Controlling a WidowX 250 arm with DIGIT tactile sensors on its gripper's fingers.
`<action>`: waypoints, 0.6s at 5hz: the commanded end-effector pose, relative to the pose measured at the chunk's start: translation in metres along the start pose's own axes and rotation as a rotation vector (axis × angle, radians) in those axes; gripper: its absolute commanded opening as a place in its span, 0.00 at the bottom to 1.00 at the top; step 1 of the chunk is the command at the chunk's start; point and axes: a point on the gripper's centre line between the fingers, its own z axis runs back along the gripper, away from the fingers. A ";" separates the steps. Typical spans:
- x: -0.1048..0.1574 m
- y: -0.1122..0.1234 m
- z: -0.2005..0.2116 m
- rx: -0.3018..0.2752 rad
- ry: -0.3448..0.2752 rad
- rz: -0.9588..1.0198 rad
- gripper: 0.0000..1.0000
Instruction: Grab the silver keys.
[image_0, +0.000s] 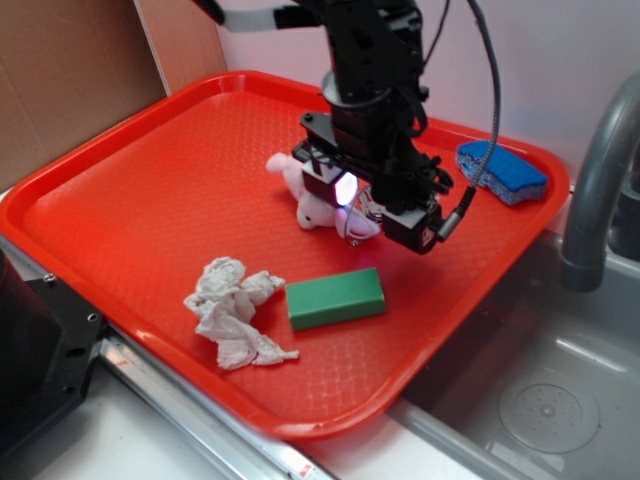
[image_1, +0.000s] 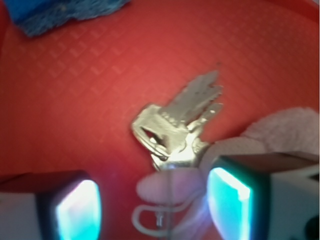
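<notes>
The silver keys (image_1: 175, 125) lie fanned on the red tray (image_1: 100, 90), just ahead of my gripper (image_1: 155, 205). Its two glowing pads (image_1: 77, 210) stand well apart, open, with nothing clamped. Between them lie a pink limb and the thin white loop of the pink plush toy (image_1: 287, 127), which touches the key ring. In the exterior view the gripper (image_0: 350, 205) hovers low over the plush toy (image_0: 310, 195) at the tray's middle; only a glint of the keys (image_0: 372, 208) shows under the arm.
A green block (image_0: 335, 297) and a crumpled white cloth (image_0: 233, 310) lie on the tray's (image_0: 130, 200) near side. A blue sponge (image_0: 502, 170) sits at the far right corner. A grey faucet (image_0: 600, 180) and metal sink (image_0: 540, 390) stand to the right.
</notes>
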 end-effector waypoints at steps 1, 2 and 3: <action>0.013 0.006 0.021 -0.044 -0.040 -0.009 0.00; 0.018 0.012 0.048 -0.075 -0.089 -0.007 0.00; 0.021 0.019 0.085 -0.109 -0.165 0.004 0.00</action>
